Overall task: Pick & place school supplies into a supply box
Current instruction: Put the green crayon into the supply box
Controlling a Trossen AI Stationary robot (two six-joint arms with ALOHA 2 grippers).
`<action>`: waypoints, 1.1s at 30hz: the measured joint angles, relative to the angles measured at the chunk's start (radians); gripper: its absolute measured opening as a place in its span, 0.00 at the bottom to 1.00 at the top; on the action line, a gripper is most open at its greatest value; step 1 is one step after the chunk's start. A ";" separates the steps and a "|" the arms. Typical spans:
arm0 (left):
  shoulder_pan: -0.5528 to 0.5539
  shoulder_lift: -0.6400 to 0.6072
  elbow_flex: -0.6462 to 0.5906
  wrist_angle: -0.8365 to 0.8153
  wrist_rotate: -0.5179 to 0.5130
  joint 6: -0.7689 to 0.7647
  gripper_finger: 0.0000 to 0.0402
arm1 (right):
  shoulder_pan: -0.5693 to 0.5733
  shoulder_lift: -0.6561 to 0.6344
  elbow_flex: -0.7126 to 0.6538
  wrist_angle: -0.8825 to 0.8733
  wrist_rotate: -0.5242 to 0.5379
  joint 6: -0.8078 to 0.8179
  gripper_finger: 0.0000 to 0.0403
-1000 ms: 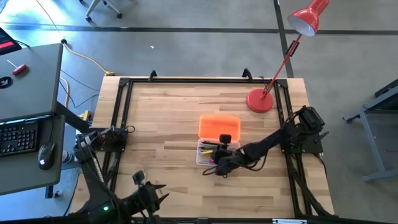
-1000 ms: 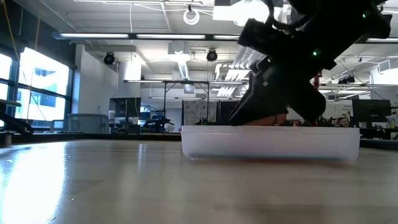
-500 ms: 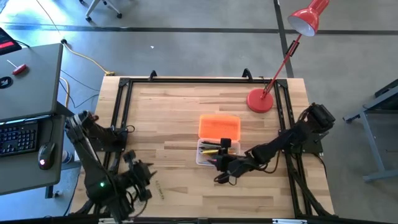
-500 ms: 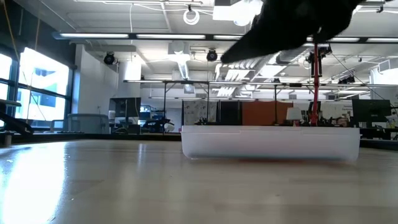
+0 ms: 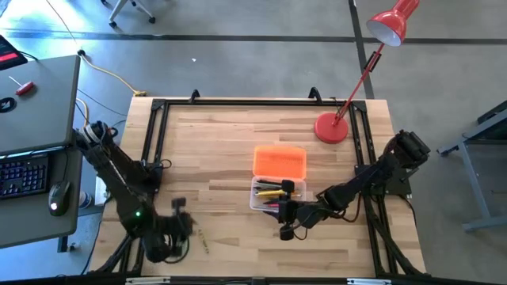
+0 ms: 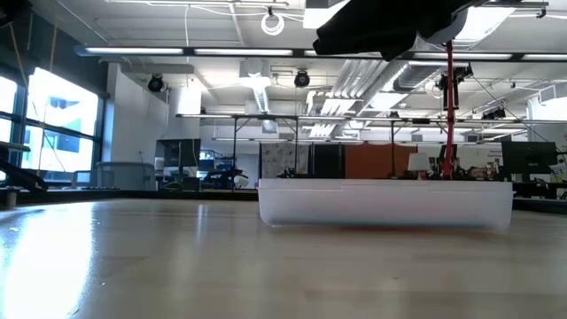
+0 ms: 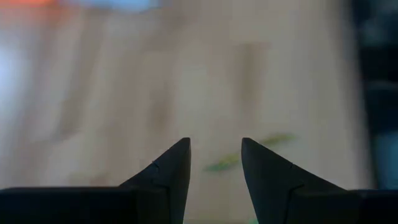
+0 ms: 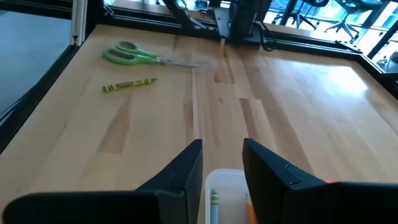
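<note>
The supply box point(image 5: 268, 194), a clear tray, sits mid-table holding several pencils and pens point(image 5: 271, 188). Its orange lid point(image 5: 279, 161) lies just beyond it. My right gripper point(image 5: 286, 226) hovers open by the box's near right corner point(image 8: 225, 190), with nothing between its fingers. Green-handled scissors point(image 8: 134, 56) and a yellow crayon point(image 8: 129, 84) lie flat on the wood at the near left. There my left gripper point(image 5: 181, 224) stands open and tipped downward. Its wrist view is blurred, with a greenish streak point(image 7: 249, 152) on the table past the open fingers point(image 7: 216, 155).
A red desk lamp stands with its round base point(image 5: 331, 128) at the far right, its stem point(image 6: 449, 106) rising behind the box. A black frame rail point(image 5: 154, 150) borders the table. Bare wood point(image 5: 214, 150) stretches between the box and the left side.
My right gripper has risen out of the box and drawn back toward the near right, clear of it. My left arm has swung its gripper down toward the table at the near left, tipping it downward. The box and lid have kept still.
</note>
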 joint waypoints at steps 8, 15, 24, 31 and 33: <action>0.024 -0.043 -0.129 0.386 0.126 0.514 0.44 | -0.008 0.000 0.000 0.013 -0.002 -0.013 0.23; 0.084 -0.040 -0.336 0.644 0.221 0.532 0.44 | -0.009 0.001 0.000 0.012 -0.002 -0.007 0.23; 0.197 -0.040 -0.413 0.835 0.321 0.558 0.44 | -0.010 0.001 0.000 0.011 -0.002 -0.015 0.23; 0.246 -0.034 -0.411 0.840 0.247 0.420 0.44 | -0.010 0.001 0.000 0.008 -0.002 -0.016 0.23; 0.252 -0.034 -0.411 0.838 0.237 0.378 0.44 | -0.010 0.001 0.000 0.008 -0.002 -0.011 0.23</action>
